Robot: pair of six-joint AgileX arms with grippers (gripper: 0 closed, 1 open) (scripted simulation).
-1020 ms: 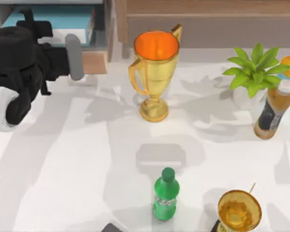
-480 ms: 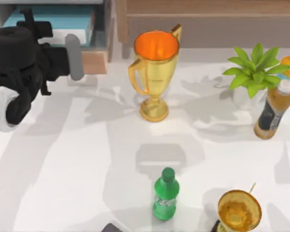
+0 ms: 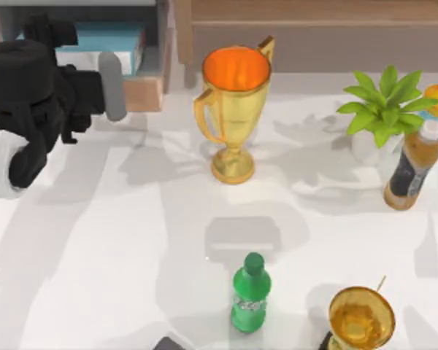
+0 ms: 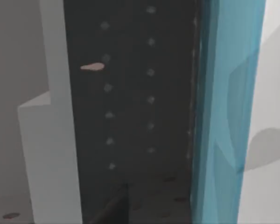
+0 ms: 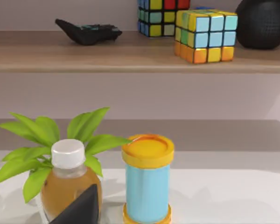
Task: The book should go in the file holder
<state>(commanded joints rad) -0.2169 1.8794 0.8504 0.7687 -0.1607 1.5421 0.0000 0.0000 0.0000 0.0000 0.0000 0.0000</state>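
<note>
The teal book [image 3: 106, 36] lies in the grey file holder [image 3: 161, 44] at the table's back left, with its white page edge toward the front. My left gripper [image 3: 95, 73] hangs over the holder's front edge and partly covers the book. In the left wrist view the book [image 4: 228, 116] is a teal slab beside a dark dotted surface, with a pale grey wall [image 4: 51, 140] on the other side. Whether the gripper grips the book is hidden. A dark tip of my right gripper [image 5: 79, 207] shows in front of a bottle.
A gold trophy [image 3: 233, 102] stands right of the holder. A green bottle [image 3: 250, 295] and a small gold cup [image 3: 361, 317] stand near the front. A plant [image 3: 383, 109], a tea bottle [image 3: 412, 164] and a yellow-lidded blue can [image 5: 148, 179] stand right. A wooden shelf [image 3: 314, 33] runs behind.
My left arm has shifted slightly toward the back and now covers more of the book's left part. The book has also shifted slightly to the right and toward the front. Nothing else has moved.
</note>
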